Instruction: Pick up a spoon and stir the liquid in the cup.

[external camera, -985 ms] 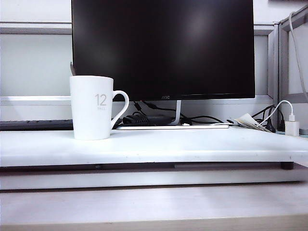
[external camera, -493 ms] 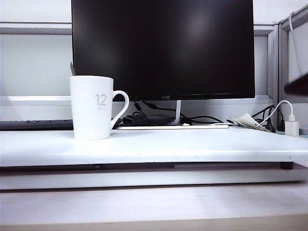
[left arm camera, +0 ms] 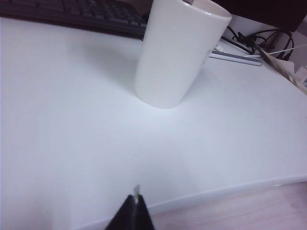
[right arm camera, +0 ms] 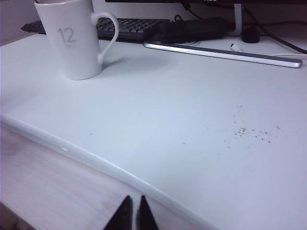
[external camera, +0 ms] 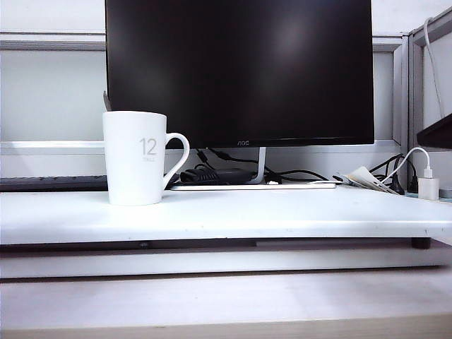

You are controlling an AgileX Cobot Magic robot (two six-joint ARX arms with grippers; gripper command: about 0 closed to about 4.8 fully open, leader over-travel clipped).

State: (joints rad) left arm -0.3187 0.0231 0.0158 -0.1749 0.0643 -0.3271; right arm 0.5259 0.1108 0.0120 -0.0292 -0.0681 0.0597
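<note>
Cup [external camera: 135, 157] reads "12"; monitor [external camera: 240, 70] "AOC".

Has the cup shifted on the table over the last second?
No. In the exterior view the cup stands in the same spot, its handle still overlapping the monitor's lower left corner as before.

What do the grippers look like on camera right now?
Little shows. The left gripper is a black tapered wedge with a small pale metal tip. The right gripper shows two slim black pointed fingers. In the exterior view only a dark arm part enters at the right edge. No cables or markings visible.
</note>
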